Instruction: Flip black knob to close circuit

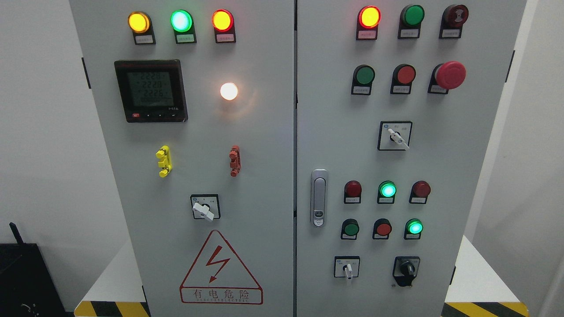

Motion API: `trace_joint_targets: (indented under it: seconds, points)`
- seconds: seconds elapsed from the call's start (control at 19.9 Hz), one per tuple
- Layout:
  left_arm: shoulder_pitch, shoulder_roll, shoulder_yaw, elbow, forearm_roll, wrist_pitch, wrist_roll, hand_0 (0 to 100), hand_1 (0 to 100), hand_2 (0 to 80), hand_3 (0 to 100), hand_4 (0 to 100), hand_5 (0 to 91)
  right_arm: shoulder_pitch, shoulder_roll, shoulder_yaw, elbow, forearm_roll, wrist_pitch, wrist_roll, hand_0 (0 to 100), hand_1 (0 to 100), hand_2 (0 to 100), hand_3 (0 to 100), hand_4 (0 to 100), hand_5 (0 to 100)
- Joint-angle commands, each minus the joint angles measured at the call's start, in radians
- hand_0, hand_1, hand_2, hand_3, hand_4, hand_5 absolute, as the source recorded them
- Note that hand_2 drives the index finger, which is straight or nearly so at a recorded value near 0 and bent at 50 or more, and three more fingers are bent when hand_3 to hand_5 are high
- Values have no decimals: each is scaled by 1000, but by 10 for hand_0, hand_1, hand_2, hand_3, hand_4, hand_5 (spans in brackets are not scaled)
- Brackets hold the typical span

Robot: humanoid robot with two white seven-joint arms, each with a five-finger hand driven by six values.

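1. Head view: a grey electrical cabinet (246, 185) with two doors fills the frame, and I take the door handle (319, 197) on the right door as the landmark.
2. The black knob (406, 269), the task's thing, sits below and to the right of the handle, in the bottom row of the right door. Its dark grip seems to point roughly downward, slightly tilted, though the black-on-black detail is hard to read.
3. Just left of the knob in the same row, still below and right of the handle, is a white selector switch (348, 268). It should not be mistaken for the target.
4. Right of the handle are two rows of small lamps and buttons; a lit green lamp (387, 189) glows in the upper row and another lit green one (414, 227) in the lower row, directly above the knob.
5. Far left of the handle, on the left door, stand a digital meter (151, 91) and a red-bordered warning triangle (220, 269).
6. Neither robot hand appears anywhere in this view, so I cannot tell how the fingers of either are set, and nothing is being held that I can see.
7. Judgement: the task seems to stand at its start, with the knob untouched and the reach not yet begun.
8. The next move likely calls for bringing one hand to the knob, closing the fingers around its grip, and twisting it without brushing the white selector beside it.
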Motion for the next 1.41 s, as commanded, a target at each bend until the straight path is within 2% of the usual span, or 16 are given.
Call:
trace_joint_targets:
  seconds: [0.0, 0.7, 0.8, 0.9, 1.0, 1.05, 1.11, 1.21, 1.26, 1.36]
  points:
    - [1, 0, 0, 1, 0, 1, 1, 120, 556, 0, 0, 0, 0, -4, 0, 3, 39, 0, -1, 2, 0, 66, 0, 0, 0, 0]
    - [-1, 0, 0, 1, 0, 1, 1, 120, 556, 0, 0, 0, 0, -4, 3, -5, 33, 0, -6, 2, 0, 66, 0, 0, 0, 0]
    - [-1, 0, 0, -1, 0, 1, 1, 120, 556, 0, 0, 0, 0, -3, 11, -10, -10, -5, -9, 6, 0, 66, 0, 0, 0, 0]
    - [1, 0, 0, 1, 0, 1, 1, 120, 556, 0, 0, 0, 0, 24, 20, -4, -135, -7, -36, 13, 0, 66, 0, 0, 0, 0]
    - [1, 0, 0, 1, 0, 1, 1, 120, 556, 0, 0, 0, 0, 101, 61, 3, -334, -5, -122, 17, 0, 66, 0, 0, 0, 0]
    - [-1, 0, 0, -1, 0, 1, 1, 120, 556, 0, 0, 0, 0, 142, 69, 9, -461, -4, -162, 25, 0, 66, 0, 0, 0, 0]
    - [1, 0, 0, 1, 0, 1, 1, 120, 556, 0, 0, 0, 0, 188, 77, 18, -593, -2, -203, 51, 0, 68, 0, 37, 0, 0]
    - [-1, 0, 0, -1, 0, 1, 1, 120, 556, 0, 0, 0, 0, 273, 81, 81, -892, -8, -277, 123, 0, 78, 35, 131, 65, 0]
    - [-1, 0, 0, -1, 0, 1, 1, 120, 556, 0, 0, 0, 0, 313, 75, 114, -1042, -32, -294, 138, 0, 81, 56, 144, 86, 0]
    - [1, 0, 0, 1, 0, 1, 1, 120, 556, 0, 0, 0, 0, 356, 71, 177, -1323, -83, -294, 140, 0, 106, 155, 247, 182, 60]
